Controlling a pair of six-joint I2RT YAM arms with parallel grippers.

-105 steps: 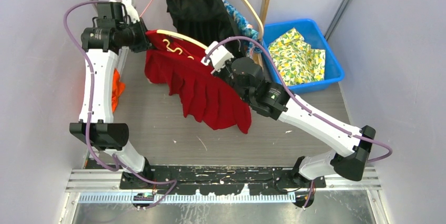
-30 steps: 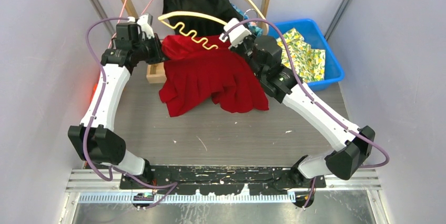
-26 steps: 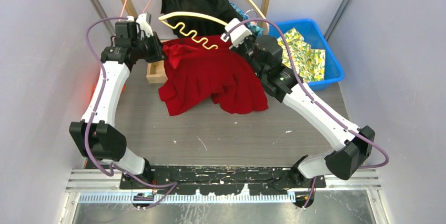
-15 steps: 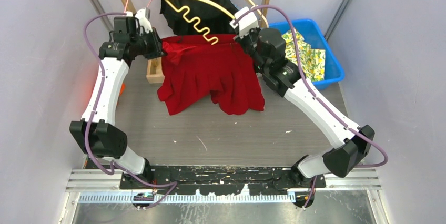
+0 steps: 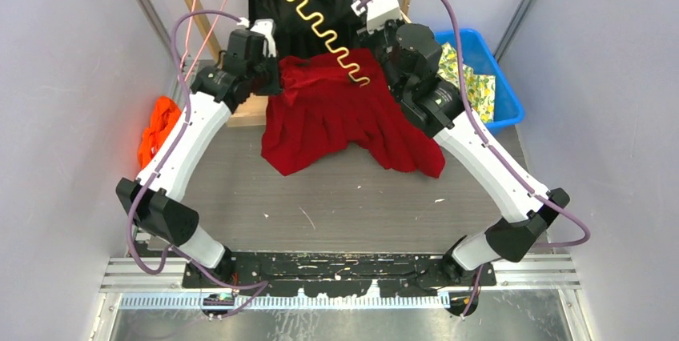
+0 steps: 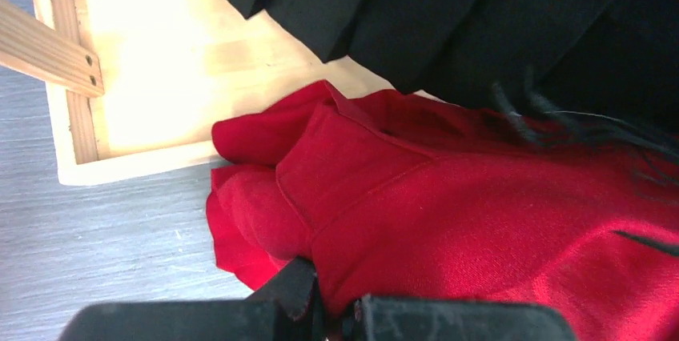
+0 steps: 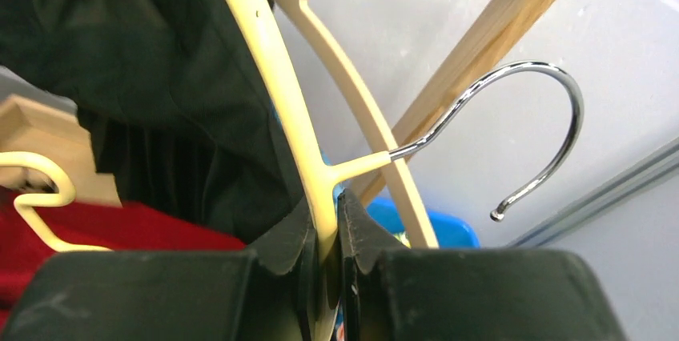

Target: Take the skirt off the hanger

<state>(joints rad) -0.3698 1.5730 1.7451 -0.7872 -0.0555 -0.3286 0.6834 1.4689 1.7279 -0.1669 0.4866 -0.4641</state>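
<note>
A: Where do we have the red skirt (image 5: pixel 336 117) at this moment?

B: It hangs in front of the wooden rack base (image 6: pixel 160 69), just below the black garment (image 5: pixel 292 13). One corner of its waistband (image 6: pixel 344 149) is up in the left jaws. The rest falls in pleats toward the table (image 5: pixel 320 205). From above we cannot tell if the hem rests on it.

A: And how do the jaws stand?

B: The left jaws are clenched on the red cloth; the left wrist view shows the fabric pinched between them. The right jaws are clenched on the cream hanger (image 7: pixel 268 57), on its shoulder just beside the place where the metal hook (image 7: pixel 528 65) comes out. They hold it high and tilted.

A: Is the skirt free of the hanger?

B: We are not sure. In the top view the lower end of the wavy bar lies over the waist of the skirt, and we cannot tell if it touches the cloth or only passes above it. We judge that the task is not yet finished.

A: How will the skirt handle?

B: We think it is soft, light and limp. It will sag and fold wherever we do not support it, and it cannot be pushed, only pulled. The waistband is the thicker, doubled part, so it is the best place to take hold; a single pleat could slip out. The hanger is stiff and smooth, so it may turn in the right jaws if the cloth drags on it.
</note>
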